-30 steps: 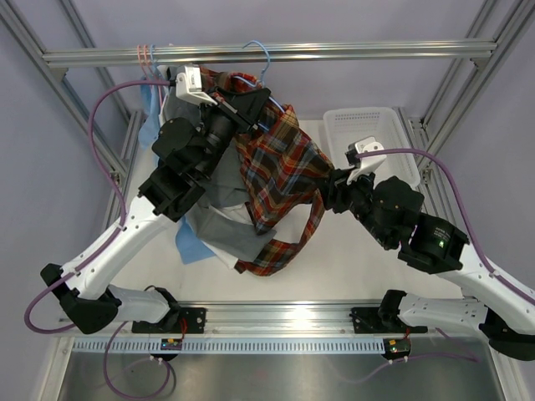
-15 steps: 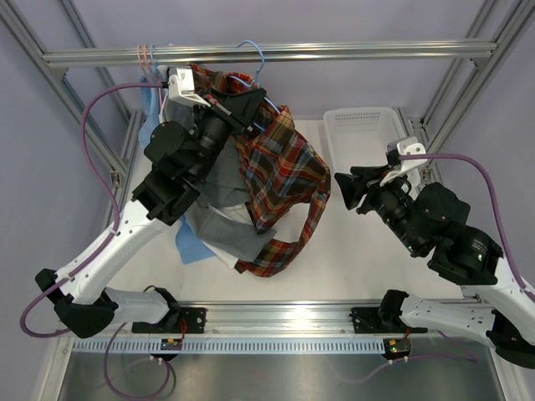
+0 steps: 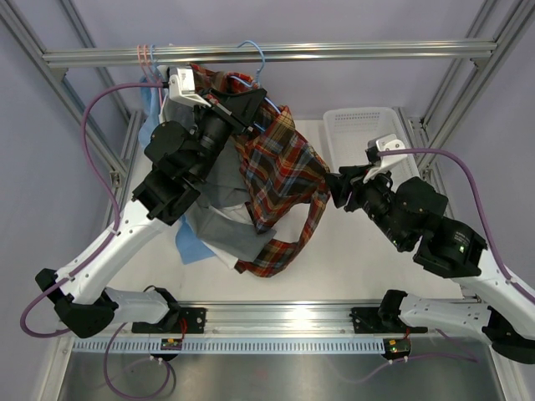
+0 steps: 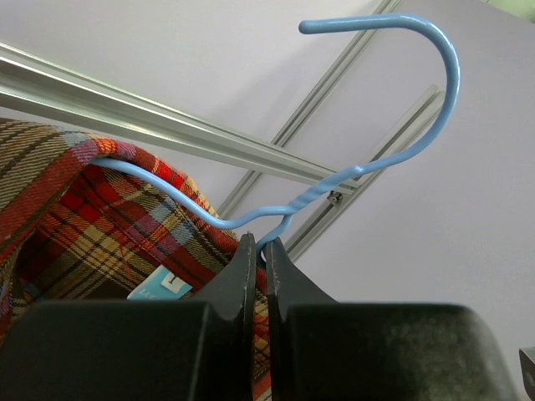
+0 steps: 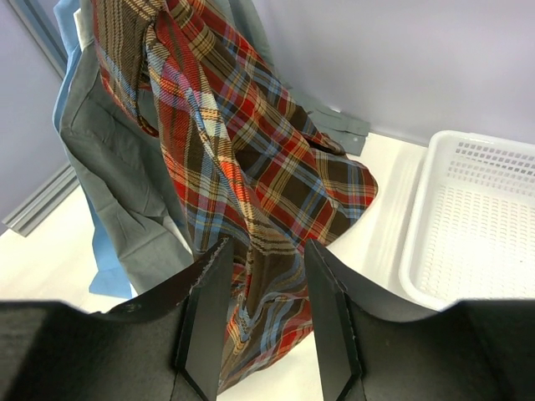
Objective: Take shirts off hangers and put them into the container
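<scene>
Jaws: left gripper (image 4: 259, 247) pinched on hanger (image 4: 359, 171) neck, right gripper (image 5: 267, 251) part-open just beside plaid shirt (image 5: 251, 167) draping left of basket (image 5: 485, 139); I reckon it limp, light, best taken by bunched cloth.

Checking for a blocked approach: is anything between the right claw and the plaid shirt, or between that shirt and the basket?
Nothing visible. The open right claw faces the plaid shirt directly, and only tabletop lies between the shirt and the white basket.
</scene>
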